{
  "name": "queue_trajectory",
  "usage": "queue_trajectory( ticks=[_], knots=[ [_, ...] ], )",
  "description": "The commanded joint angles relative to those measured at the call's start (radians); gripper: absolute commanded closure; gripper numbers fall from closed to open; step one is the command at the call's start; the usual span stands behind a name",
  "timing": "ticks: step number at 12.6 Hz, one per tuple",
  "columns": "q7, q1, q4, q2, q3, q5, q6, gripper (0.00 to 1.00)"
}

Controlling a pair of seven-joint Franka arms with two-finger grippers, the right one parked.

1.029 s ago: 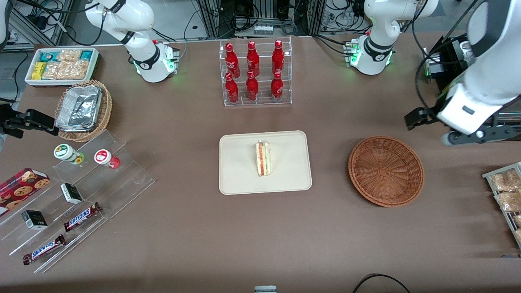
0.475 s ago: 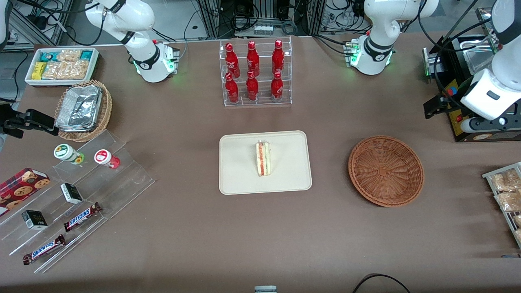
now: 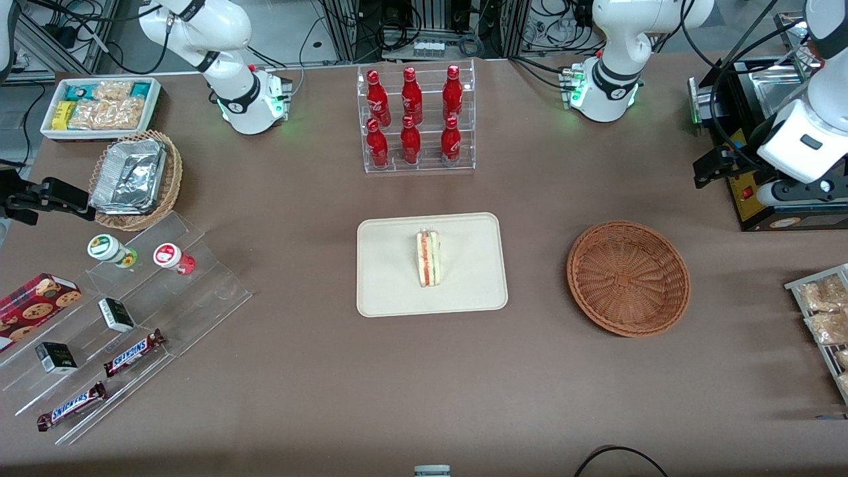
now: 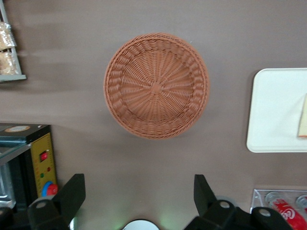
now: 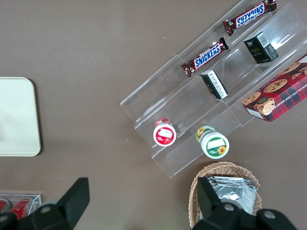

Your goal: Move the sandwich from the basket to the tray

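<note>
**Front view: sandwich on the tray, gripper raised toward the working arm's end**

Front view showed the small triangular wedge sandwich (image 3: pixel 428 258) of white bread with pink-red and pale filling lying on the flat cream-beige rectangular plastic tray (image 3: pixel 384 278), near its middle, at the centre of the brown table (image 3: pixel 331 384). The round, shallow reddish-brown woven wicker basket (image 3: pixel 628 278) sat beside the tray, apart from it, toward the working arm's end of the table, with nothing in it.

The left arm's gripper (image 3: pixel 707 171) hung in the air above the table, farther from the front camera than the basket and next to a black box with a yellow panel (image 3: pixel 752 199). In the left wrist view its two black fingers (image 4: pixel 72 194) were spread wide apart with nothing between them, and the basket (image 4: pixel 157 85) and a corner of the tray (image 4: pixel 273 110) lay below.

A clear acrylic rack of red bottles (image 3: pixel 414 119) stood farther from the front camera than the tray.
</note>
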Motion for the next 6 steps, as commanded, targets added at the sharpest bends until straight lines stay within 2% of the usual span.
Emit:
queue_trajectory(
  ticks=[1,6],
  knots=[
    [0.02,-0.008,0.009,-0.004,0.024,-0.023,0.004,0.0],
    [0.076,-0.007,0.041,-0.004,0.032,0.01,-0.017,0.0]
  ],
)
